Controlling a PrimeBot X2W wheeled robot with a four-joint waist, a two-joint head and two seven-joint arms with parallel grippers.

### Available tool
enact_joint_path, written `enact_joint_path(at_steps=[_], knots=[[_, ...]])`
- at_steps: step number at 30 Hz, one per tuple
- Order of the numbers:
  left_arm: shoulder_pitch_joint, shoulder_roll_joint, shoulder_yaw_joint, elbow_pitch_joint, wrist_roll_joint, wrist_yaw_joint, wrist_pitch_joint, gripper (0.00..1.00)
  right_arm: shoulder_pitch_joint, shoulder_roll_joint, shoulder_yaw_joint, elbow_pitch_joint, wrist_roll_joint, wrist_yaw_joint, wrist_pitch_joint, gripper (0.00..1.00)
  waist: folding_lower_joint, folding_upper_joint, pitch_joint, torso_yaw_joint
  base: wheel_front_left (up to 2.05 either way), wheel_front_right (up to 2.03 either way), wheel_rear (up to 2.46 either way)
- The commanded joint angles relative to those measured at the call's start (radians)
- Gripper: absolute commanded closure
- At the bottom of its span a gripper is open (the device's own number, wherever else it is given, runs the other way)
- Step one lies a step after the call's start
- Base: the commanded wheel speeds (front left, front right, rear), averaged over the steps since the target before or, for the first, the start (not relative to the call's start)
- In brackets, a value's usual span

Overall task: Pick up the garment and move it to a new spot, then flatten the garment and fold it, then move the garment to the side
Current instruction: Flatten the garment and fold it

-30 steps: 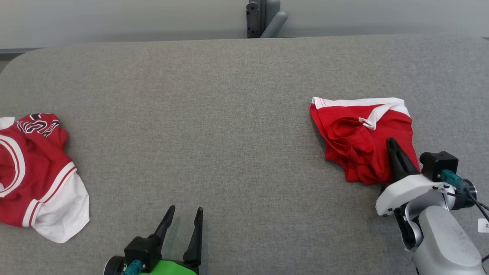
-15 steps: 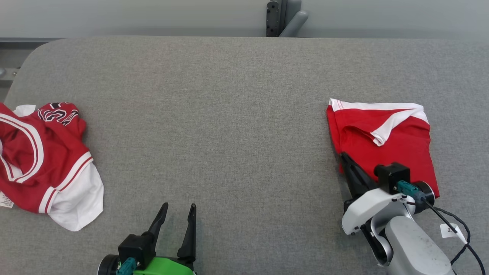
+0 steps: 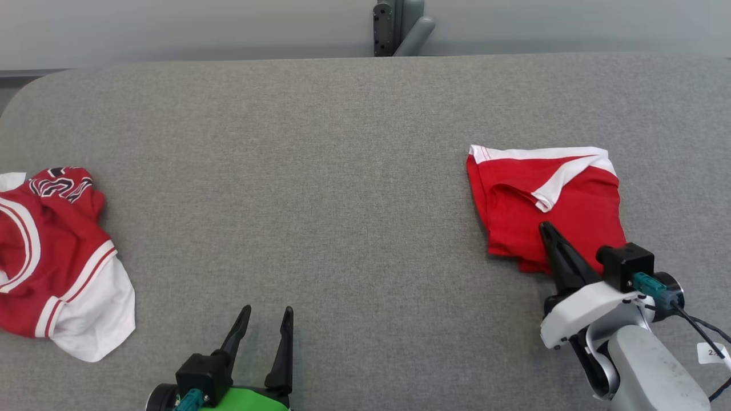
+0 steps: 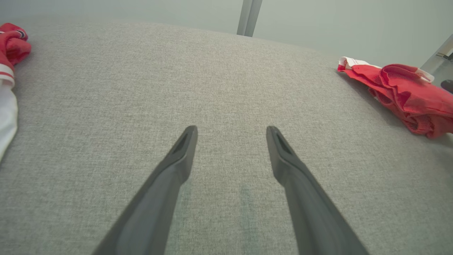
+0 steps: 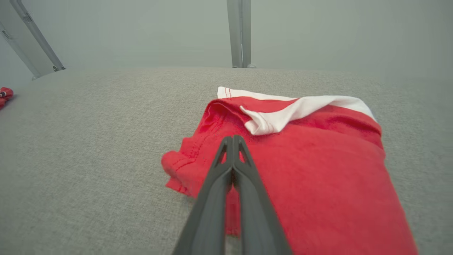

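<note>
Nearest the robot, the left pincer (image 3: pixel 266 311) sits low over bare table (image 3: pixel 354 171). Its two fingers are spread wide with nothing between them, and they point away from the robot.

The right pincer (image 3: pixel 546 228) is farther out and to the right. Its fingers are pressed together at the tips, and no cloth shows between them. The tip lies over the near left part of the folded red garment (image 3: pixel 577 200). From where I stand I cannot tell whether it touches the cloth or rides just above it.

The garment lies on the right side of the table, directly ahead of the right pincer and well apart from the left one. It is about as wide as it is deep, so it has no strong long axis. Its near edge is ragged and slants. A white band (image 3: pixel 537 153) runs left to right along its far edge, and a white flap is turned back across the middle.

The closed fingers point along the garment's depth, from the near edge toward the band. The right arm is clearly the nearer one. I judge that any push or pick to shift the garment aside falls to that arm, and the fingers must part before they can take a hold.

A crumpled red and white jersey (image 3: pixel 51 257) lies at the far left side of the table, nearer the left arm.
</note>
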Motion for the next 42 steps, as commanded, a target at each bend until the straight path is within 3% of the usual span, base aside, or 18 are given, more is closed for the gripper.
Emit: enact_joint_path(at_steps=[1, 18, 36, 42], knots=[[-0.002, 0.001, 0.0, 0.0, 0.012, -0.003, 0.0, 0.0, -0.008, -0.009, -0.005, 0.01, 0.004, 0.0, -0.003, 1.0, 0.0, -0.0001, 0.01, -0.01, 0.0, 0.0, 0.0], [-0.029, 0.001, -0.009, 0.014, 0.022, -0.013, 0.0, 0.0, -0.201, -0.057, 0.079, 0.239, 0.048, 0.0, 0.035, 1.0, 0.0, -0.0001, 0.032, 0.0, 0.0, 0.0, 0.0], [-0.072, 0.001, -0.055, 0.032, -0.004, -0.014, 0.0, 0.0, -0.45, -0.088, 0.13, 0.48, 0.082, 0.0, 0.049, 1.0, 0.0, -0.0001, 0.053, 0.115, 0.0, 0.0, 0.0], [-0.056, 0.001, -0.058, 0.027, -0.02, -0.005, 0.0, 0.0, -0.481, -0.074, 0.157, 0.528, 0.079, 0.0, 0.03, 1.0, 0.0, -0.0001, 0.038, 0.122, 0.0, 0.0, 0.0]])
